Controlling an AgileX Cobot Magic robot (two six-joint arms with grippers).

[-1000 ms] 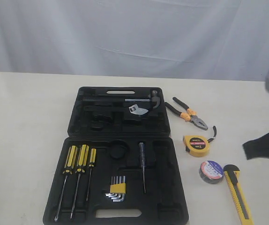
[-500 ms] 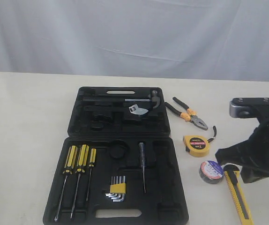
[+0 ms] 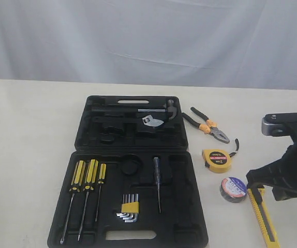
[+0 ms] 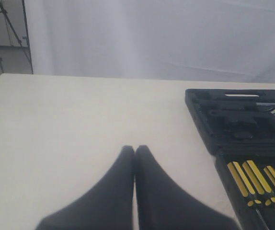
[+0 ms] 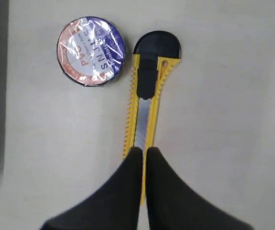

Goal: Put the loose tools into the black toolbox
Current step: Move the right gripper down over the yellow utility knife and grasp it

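The open black toolbox [image 3: 189, 227] lies at the middle of the table. Four loose tools lie to its right: orange-and-black pliers [image 3: 206, 124], a yellow tape measure [image 3: 217, 159], a dark tape roll [image 3: 233, 188] [image 5: 91, 51] with a blue-white label, and a yellow-black utility knife [image 3: 263, 217] [image 5: 149, 86]. My right gripper [image 3: 253, 182] [image 5: 143, 151] hovers shut just above the knife's shaft, holding nothing. My left gripper [image 4: 135, 148] is shut and empty over bare table, left of the toolbox [image 4: 209, 136]; the exterior view does not show it.
Inside the toolbox sit three yellow-black screwdrivers [image 3: 88, 176] [image 4: 255, 179], a bunch of hex keys [image 3: 129, 206], a thin tester screwdriver [image 3: 157, 183], and a hammer [image 3: 153, 111] in the lid. A white curtain hangs behind the table.
The right arm has come in from the right edge of the exterior view and now stands over the knife's black end. The tools and toolbox have not moved.
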